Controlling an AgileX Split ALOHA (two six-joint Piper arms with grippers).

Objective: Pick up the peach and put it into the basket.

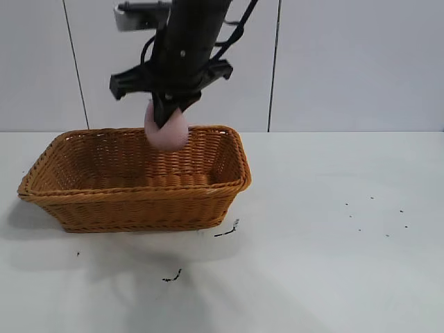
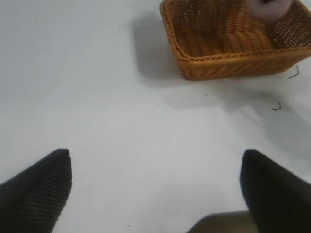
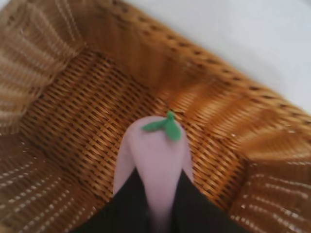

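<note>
Basket [image 1: 135, 182]: woven wicker, orange-brown, on the white table [image 1: 333, 236] at about 9 o'clock of the exterior view. Peach [image 1: 166, 128]: pale pink, green leaf on top, hanging above the basket's open interior near its far rim, at 12 o'clock of the basket. Right gripper [image 1: 165, 111]: reaching down from above, fingers closed on the peach. Left gripper [image 2: 155, 189]: over bare table well apart from the basket, fingers spread wide, holding nothing.

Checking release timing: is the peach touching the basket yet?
Apart. The exterior view shows the peach hanging from the right gripper above the basket floor.
</note>
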